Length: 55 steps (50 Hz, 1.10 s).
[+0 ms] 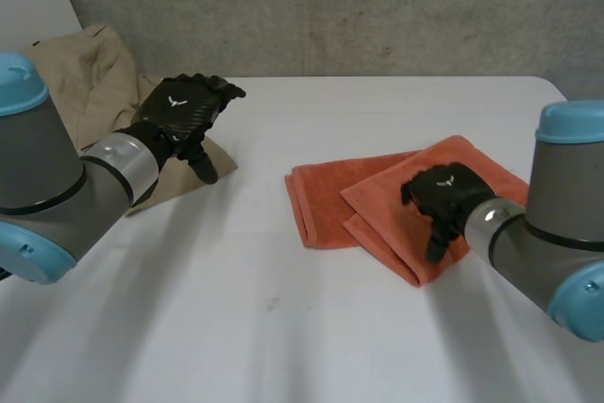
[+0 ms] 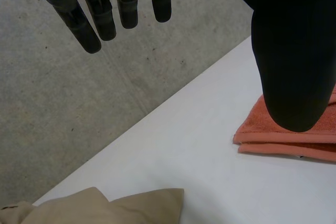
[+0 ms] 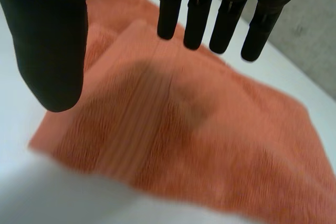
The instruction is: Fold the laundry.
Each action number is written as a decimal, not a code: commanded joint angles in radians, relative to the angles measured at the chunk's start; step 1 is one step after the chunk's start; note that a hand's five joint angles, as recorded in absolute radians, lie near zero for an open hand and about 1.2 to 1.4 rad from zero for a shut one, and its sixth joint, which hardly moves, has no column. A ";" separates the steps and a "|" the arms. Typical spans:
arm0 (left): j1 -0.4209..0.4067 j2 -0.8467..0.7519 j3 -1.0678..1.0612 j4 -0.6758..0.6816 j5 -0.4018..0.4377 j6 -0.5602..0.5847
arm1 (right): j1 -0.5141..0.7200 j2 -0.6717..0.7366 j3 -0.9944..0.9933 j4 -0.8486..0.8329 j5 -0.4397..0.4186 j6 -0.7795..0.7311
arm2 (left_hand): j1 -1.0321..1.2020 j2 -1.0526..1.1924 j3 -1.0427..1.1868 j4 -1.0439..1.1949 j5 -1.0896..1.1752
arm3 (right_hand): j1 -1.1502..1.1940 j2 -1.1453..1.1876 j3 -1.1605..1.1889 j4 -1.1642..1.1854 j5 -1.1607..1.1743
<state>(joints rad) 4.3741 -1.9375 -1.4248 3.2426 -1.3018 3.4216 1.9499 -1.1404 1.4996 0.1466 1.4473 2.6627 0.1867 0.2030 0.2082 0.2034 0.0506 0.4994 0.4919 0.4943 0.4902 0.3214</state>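
Orange towel (image 1: 377, 200) lies on the white tabletop (image 1: 283, 318), toward the robot's right. It is folded over itself, the upper layer sitting askew on the lower one. From the left wrist view its stacked edges (image 2: 283, 137) show as two layers.

Right hand (image 1: 442, 193) sits over the towel's upper layer, close to the towel edge nearest the robot. In the right wrist view its fingers (image 3: 197, 19) are straight and side by side, thumb held wide of them, nothing between. They cast a shadow on the pile below. Contact with the towel: cannot tell.

Left hand (image 1: 184, 110) is well apart from the towel, on the robot's left of it, raised off the tabletop. Left wrist view: fingers (image 2: 86, 30) straight and slightly fanned, thumb wide apart, holding nothing.

Beige garment (image 1: 90, 92) lies crumpled farther from the towel than the left hand, on the same side. The corner of it nearest the towel reaches under that hand. Bare tabletop lies between garment and towel.

Grey concrete wall (image 1: 330, 7) stands behind the tabletop, beyond the towel.
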 commanded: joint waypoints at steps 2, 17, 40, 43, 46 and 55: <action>-0.004 -0.003 -0.005 0.011 0.002 -0.005 | -0.065 0.028 0.135 -0.117 -0.119 -0.079 | -0.012 -0.028 -0.034 -0.029 -0.051 | 0.148 0.155 0.153 0.157 0.151; 0.008 -0.005 -0.005 0.013 0.004 -0.005 | -0.066 0.116 0.182 -0.372 -0.131 -0.135 | -0.012 -0.028 -0.034 -0.029 -0.051 | 0.895 0.902 0.900 0.904 0.898; 0.035 0.005 -0.009 0.023 0.007 -0.013 | 0.133 0.258 -0.522 -0.240 0.129 0.114 | -0.012 -0.028 -0.034 -0.029 -0.051 | 0.897 0.904 0.902 0.906 0.900; 0.038 0.003 -0.009 0.023 0.010 -0.013 | 0.164 0.284 -0.599 -0.236 0.169 0.128 | -0.012 -0.028 -0.034 -0.029 -0.051 | 0.897 0.904 0.902 0.906 0.900; 0.038 0.002 -0.009 0.023 0.010 -0.013 | 0.185 0.303 -0.611 -0.240 0.176 0.126 | -0.012 -0.028 -0.034 -0.029 -0.051 | 0.897 0.904 0.902 0.906 0.900; 0.038 0.000 -0.009 0.025 0.010 -0.013 | 0.259 0.373 -0.437 -0.297 0.113 0.100 | -0.012 -0.028 -0.034 -0.029 -0.051 | 0.897 0.904 0.902 0.906 0.900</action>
<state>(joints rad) 4.4123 -1.9353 -1.4341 3.2660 -1.2916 3.4084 2.1708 -0.8063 0.9306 -0.1074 1.6159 2.7800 0.1867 0.2030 0.2081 0.2034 0.0506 1.0775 1.1692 1.1866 1.1944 0.9962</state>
